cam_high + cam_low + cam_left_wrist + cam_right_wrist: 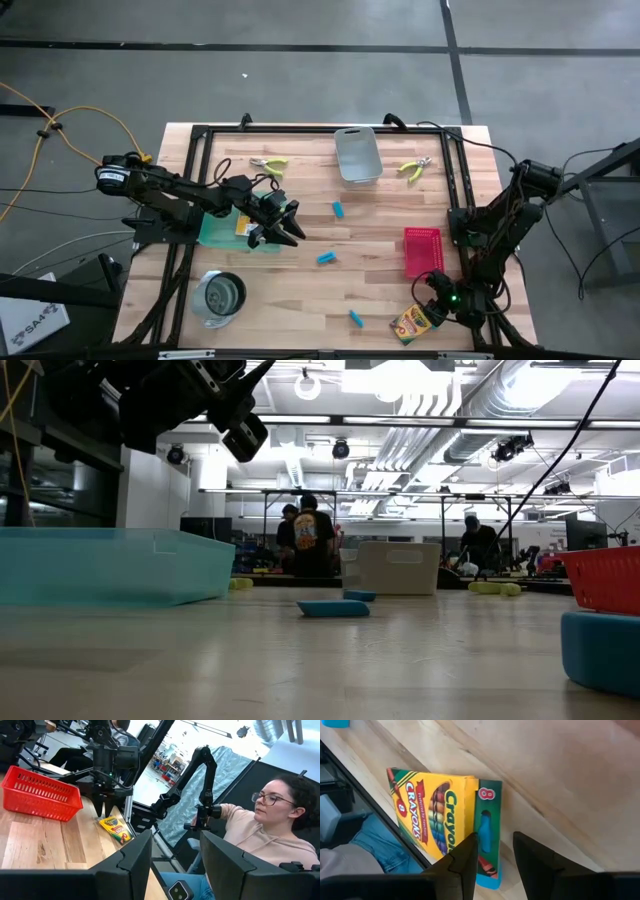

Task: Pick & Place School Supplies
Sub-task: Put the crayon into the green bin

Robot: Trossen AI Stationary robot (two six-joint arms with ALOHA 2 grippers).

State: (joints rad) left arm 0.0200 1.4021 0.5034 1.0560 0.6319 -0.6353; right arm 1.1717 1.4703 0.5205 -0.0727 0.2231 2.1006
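A yellow-and-green crayon box [432, 817] lies at the table's near right corner [415, 322]. My right gripper [495, 857] points steeply down at it, open. The box's green narrow side [487, 820] lies in the gap between the fingers, and a light-blue edge [487, 881] shows at the box's end. My left gripper [288, 226] hangs open and holds nothing, above the teal container [222, 232] on the left. A yellow box [243, 226] shows in that container, partly hidden by the arm. Three light-blue blocks [338, 208] [325, 257] [355, 318] lie on the wood. My right gripper comes at the crayon box from above, slanting, one finger [467, 852] over the edge of its yellow face and the other [532, 855] over the bare wood. I cannot tell whether either finger touches the box. The box rests on the table.
Two plier-like tools [268, 165] [415, 168] lie either side of the grey bin [357, 153] at the far edge. The red tray [422, 250] stands just beyond the right gripper, and a metal cup [220, 297] is near left. A person [270, 830] sits beyond the table's near edge.
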